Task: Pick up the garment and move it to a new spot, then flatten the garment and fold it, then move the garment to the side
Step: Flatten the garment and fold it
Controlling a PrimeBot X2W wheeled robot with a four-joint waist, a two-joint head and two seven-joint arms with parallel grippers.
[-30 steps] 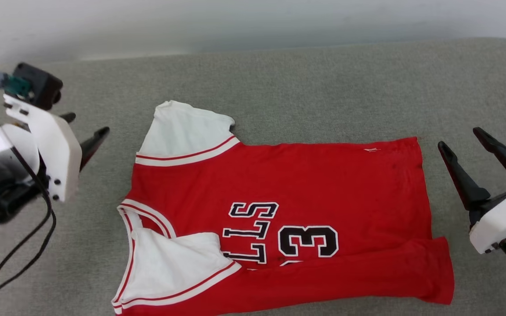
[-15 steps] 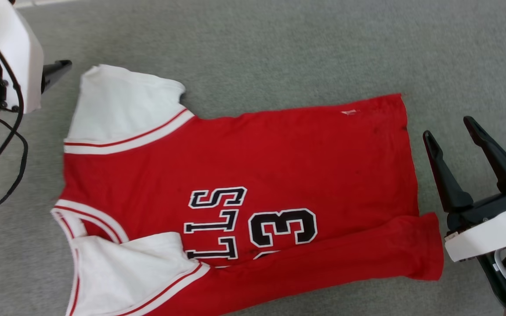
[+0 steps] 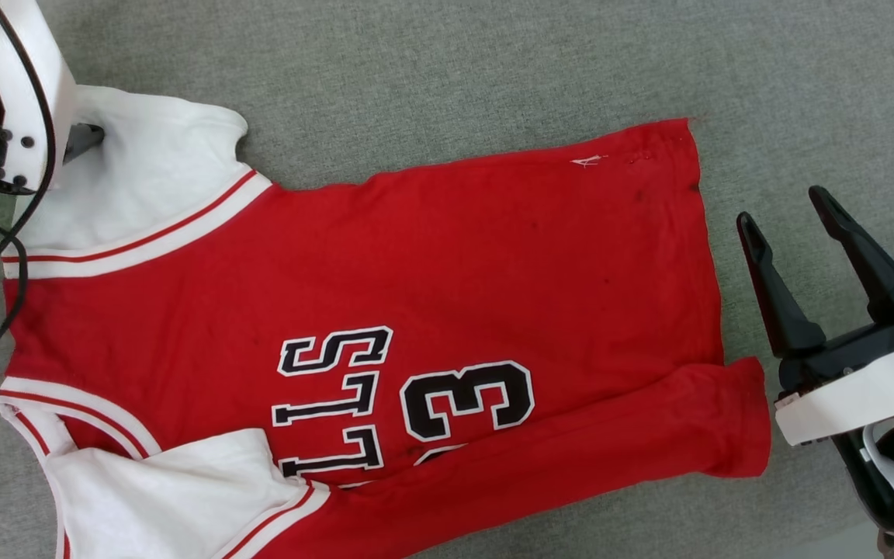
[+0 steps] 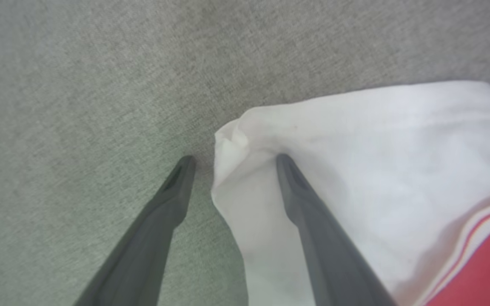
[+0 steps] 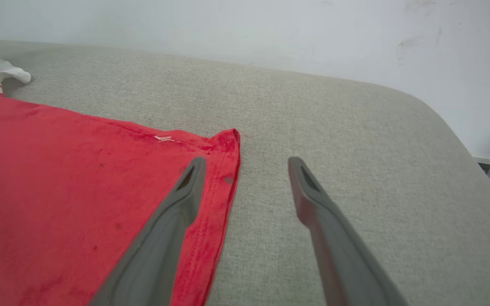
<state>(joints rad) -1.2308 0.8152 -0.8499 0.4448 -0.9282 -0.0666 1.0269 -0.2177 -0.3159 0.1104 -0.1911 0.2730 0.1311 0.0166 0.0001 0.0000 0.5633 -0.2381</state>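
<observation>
Arriving at garment (image 3: 416,256): left fingers (image 4: 315,229)

The shirt (image 3: 493,256) is bright red with white sleeves (image 3: 156,167) edged in red-and-white stripes. Its letters (image 3: 324,404) are black, outlined white. The surface (image 3: 431,70) under it is plain grey weave.

One garment (image 3: 416,256), left hand (image 4: 235,158), right hand (image 3: 782,208), perhaps one cable (image 3: 19,272).

tabletop (image 5: 355,170): grey woven fabric cover, rounded corner
wall (image 5: 228,25): plain white, faint scuffs
light: soft, even
</observation>
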